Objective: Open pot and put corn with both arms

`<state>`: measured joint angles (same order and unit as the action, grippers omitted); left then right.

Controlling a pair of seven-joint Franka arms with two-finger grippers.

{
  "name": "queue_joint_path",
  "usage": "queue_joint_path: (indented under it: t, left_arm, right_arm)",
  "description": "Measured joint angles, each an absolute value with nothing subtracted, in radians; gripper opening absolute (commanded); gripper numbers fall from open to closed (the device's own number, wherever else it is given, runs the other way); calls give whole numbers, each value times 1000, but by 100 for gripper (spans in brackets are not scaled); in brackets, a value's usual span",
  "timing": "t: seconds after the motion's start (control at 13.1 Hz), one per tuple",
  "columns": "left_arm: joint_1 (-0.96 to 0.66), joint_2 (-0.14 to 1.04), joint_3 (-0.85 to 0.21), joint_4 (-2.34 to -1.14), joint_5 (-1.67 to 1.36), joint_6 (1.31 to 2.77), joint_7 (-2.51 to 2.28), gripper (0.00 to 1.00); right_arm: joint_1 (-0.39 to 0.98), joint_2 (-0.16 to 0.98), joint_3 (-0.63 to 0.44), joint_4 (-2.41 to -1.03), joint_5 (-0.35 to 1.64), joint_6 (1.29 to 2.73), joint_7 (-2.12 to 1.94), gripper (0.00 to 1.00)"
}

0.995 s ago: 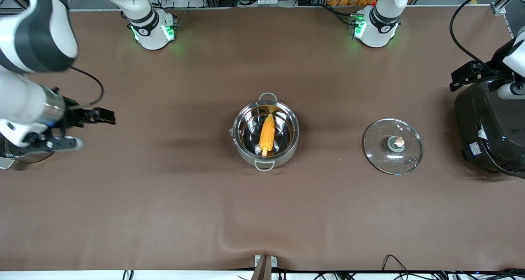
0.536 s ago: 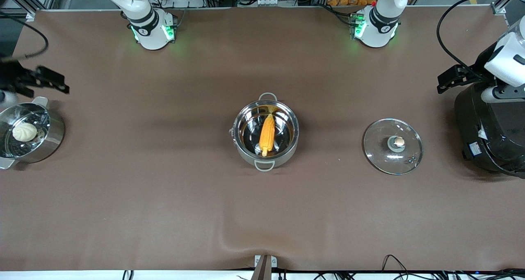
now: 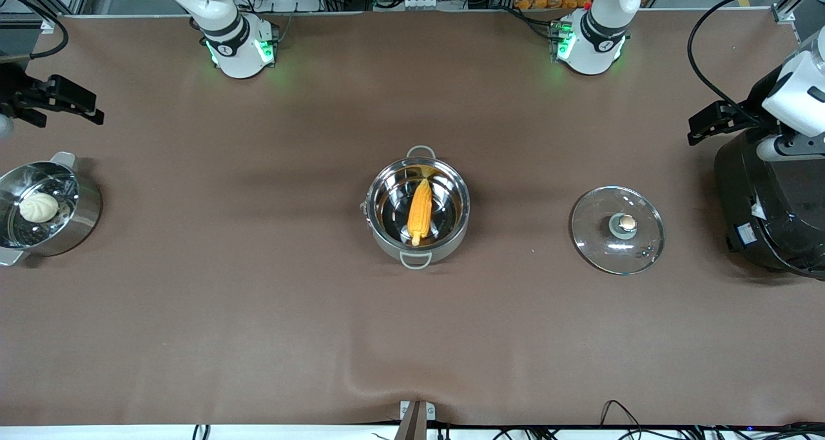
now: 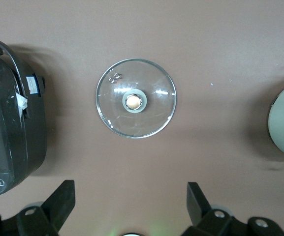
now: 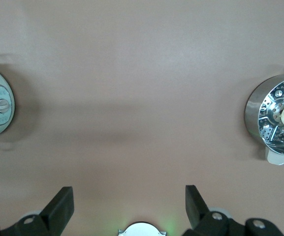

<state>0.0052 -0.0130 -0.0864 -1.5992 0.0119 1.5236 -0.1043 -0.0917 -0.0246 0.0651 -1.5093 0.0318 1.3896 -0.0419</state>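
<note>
Yellow-orange corn sits inside the open steel pot mid-table, and the glass lid lies flat on the cloth toward the left arm's end. Left gripper hangs spread wide above the rice cooker. Right gripper hovers spread too, empty, near the steamer pot.

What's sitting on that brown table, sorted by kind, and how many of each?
Pots: 2, the pot and the steamer pot
Lids: 1, the glass lid
Rice cookers: 1, the black rice cooker
Foods: 2, the corn and the white bun
Total: 6
</note>
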Motion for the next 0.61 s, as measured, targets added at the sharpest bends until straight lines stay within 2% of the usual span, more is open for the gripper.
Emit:
queue_joint_path:
  t: [0.61]
  left_arm:
    - [8, -13, -79, -1596, 12, 1513, -102, 100]
  right_arm:
    - [-93, -26, 65, -1502, 32, 1390, -39, 100]
